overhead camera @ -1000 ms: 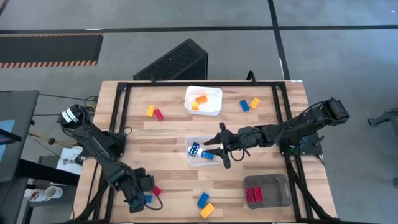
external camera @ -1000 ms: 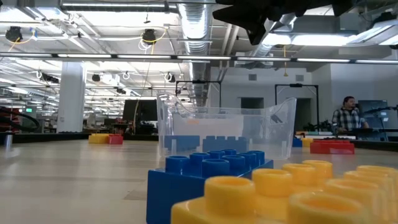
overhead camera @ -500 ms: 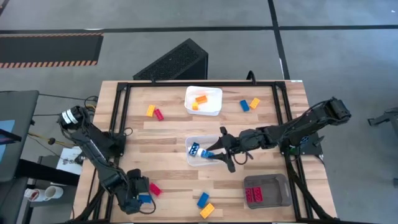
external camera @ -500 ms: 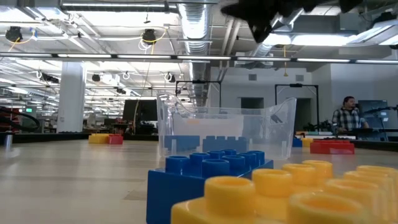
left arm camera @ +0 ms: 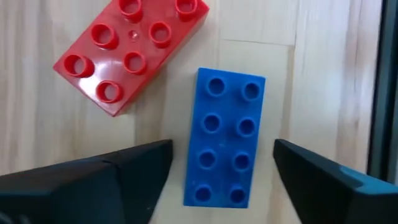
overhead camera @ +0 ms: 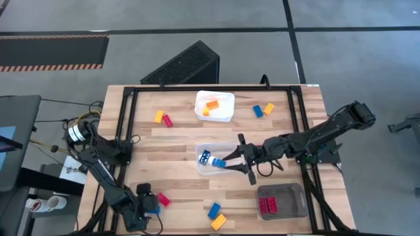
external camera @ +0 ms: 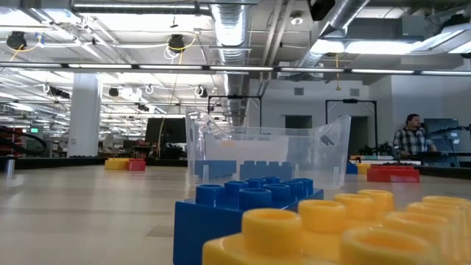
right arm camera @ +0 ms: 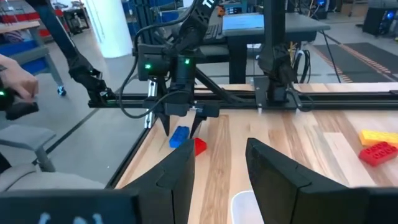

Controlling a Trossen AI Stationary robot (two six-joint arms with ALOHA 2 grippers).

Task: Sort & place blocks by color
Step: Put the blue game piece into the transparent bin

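From overhead I have the left pincer (overhead camera: 149, 208) low over the near left corner of the wooden slatted table (overhead camera: 177, 137), its fingers spread wide on either side of a small blue studded plastic brick (left arm camera: 224, 137) that lies flat on the wood. The fingers are not touching it; bare wood shows on both sides in the left wrist view. Just beside that brick sits a red studded plastic brick (left arm camera: 132, 53), turned at an angle, with a thin gap between the two.

My right pincer (overhead camera: 240, 160) hangs at the right edge of the clear plastic container (overhead camera: 213, 159) in the middle of the table, fingers parted and holding nothing. Inside that container I can see two blue bricks (overhead camera: 211, 160).

The white rectangular tray (overhead camera: 215, 105) at the far side holds two orange bricks (overhead camera: 209, 107). The grey tray (overhead camera: 282, 200) at the near right holds red bricks (overhead camera: 268, 206).

Loose on the table: a yellow and red pair (overhead camera: 163, 118) at the far left, a blue and yellow pair (overhead camera: 263, 109) at the far right, and a blue and yellow pair (overhead camera: 216, 216) at the near edge, which fill the foreground of the low view.
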